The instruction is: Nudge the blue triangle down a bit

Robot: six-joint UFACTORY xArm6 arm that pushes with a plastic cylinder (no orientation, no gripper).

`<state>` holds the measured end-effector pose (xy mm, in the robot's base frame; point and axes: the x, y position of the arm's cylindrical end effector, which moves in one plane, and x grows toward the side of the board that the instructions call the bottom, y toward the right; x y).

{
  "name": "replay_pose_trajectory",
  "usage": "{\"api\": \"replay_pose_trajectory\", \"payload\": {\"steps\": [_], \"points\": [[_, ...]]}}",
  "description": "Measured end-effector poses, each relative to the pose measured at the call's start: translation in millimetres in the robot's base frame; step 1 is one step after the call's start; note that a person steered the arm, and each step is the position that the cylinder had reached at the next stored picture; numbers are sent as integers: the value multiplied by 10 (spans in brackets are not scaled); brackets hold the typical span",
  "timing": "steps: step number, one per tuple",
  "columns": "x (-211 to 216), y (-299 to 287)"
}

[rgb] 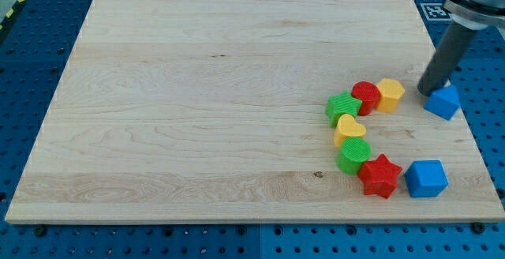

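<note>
The blue triangle lies near the board's right edge, about mid-height in the view. My tip rests on the board just at the triangle's upper left, touching or almost touching it. The dark rod slants up to the view's top right corner. A blue cube lies lower down, near the board's bottom right.
Left of the triangle is a curved cluster: yellow hexagon, red cylinder, green block, yellow heart, green cylinder, red star. The wooden board has its right edge close to the triangle.
</note>
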<state>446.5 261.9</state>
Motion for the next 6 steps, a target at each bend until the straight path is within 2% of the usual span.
{"api": "replay_pose_trajectory", "payload": {"steps": [1, 3, 4, 6], "points": [[58, 29], [-263, 318], [-152, 434], [346, 390]]}}
